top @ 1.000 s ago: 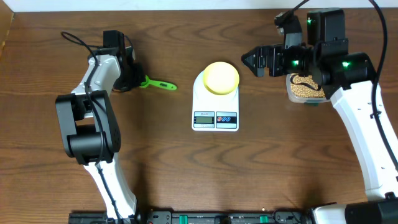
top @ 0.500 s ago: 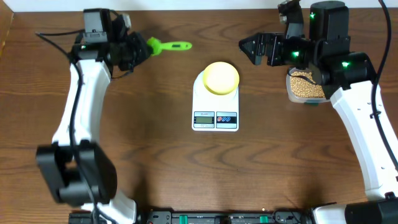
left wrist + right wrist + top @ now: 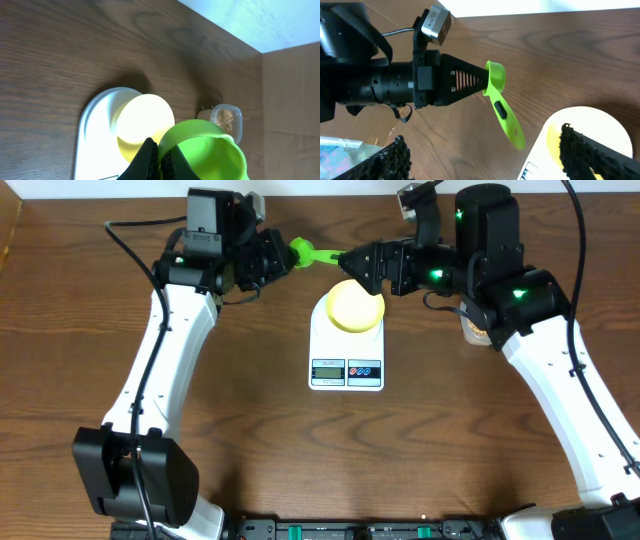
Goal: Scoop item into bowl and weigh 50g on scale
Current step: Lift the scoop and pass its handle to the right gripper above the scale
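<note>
Overhead: a round pale-yellow bowl sits on the flat white scale. Just behind the scale, left fingers clench a green plastic scoop, and right fingers are spread wide by its handle.
Left wrist: tan beans lie in a clear tub beyond the scale.
Right wrist: the handle hangs untouched.

The flat white scale lies display-end away from the bowl, which is pale yellow, upright and empty on its round platform. Tan beans fill a clear tub right of the scale.
</note>
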You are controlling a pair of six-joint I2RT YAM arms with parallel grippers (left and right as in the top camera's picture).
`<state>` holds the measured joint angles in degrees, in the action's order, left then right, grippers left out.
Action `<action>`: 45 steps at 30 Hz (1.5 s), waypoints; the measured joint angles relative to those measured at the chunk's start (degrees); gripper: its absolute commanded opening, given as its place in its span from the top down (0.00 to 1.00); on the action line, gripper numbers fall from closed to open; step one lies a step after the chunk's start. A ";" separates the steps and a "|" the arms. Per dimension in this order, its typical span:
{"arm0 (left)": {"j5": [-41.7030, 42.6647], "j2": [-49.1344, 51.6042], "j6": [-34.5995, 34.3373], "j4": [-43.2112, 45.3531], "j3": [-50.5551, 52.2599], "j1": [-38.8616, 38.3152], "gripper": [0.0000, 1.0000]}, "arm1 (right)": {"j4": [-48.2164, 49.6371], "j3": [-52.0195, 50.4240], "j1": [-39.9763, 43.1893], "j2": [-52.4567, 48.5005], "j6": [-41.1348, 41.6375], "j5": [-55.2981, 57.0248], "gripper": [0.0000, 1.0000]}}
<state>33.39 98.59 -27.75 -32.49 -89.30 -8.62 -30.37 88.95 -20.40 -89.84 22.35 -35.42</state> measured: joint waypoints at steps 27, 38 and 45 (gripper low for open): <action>11.43 0.00 -0.76 3.39 0.00 -1.14 0.93 | 0.76 0.00 -0.79 -2.03 1.55 -0.55 0.65; 13.07 0.00 0.59 3.65 0.02 -1.14 0.93 | 0.83 0.00 -0.81 -2.05 1.55 0.09 0.99; 13.18 0.00 3.69 3.69 0.02 -1.14 0.71 | 0.85 0.00 -0.81 -2.05 1.55 0.39 0.99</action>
<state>46.57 98.59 -24.05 -28.80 -89.27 -9.76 -29.52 88.95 -21.21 -91.90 23.90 -35.03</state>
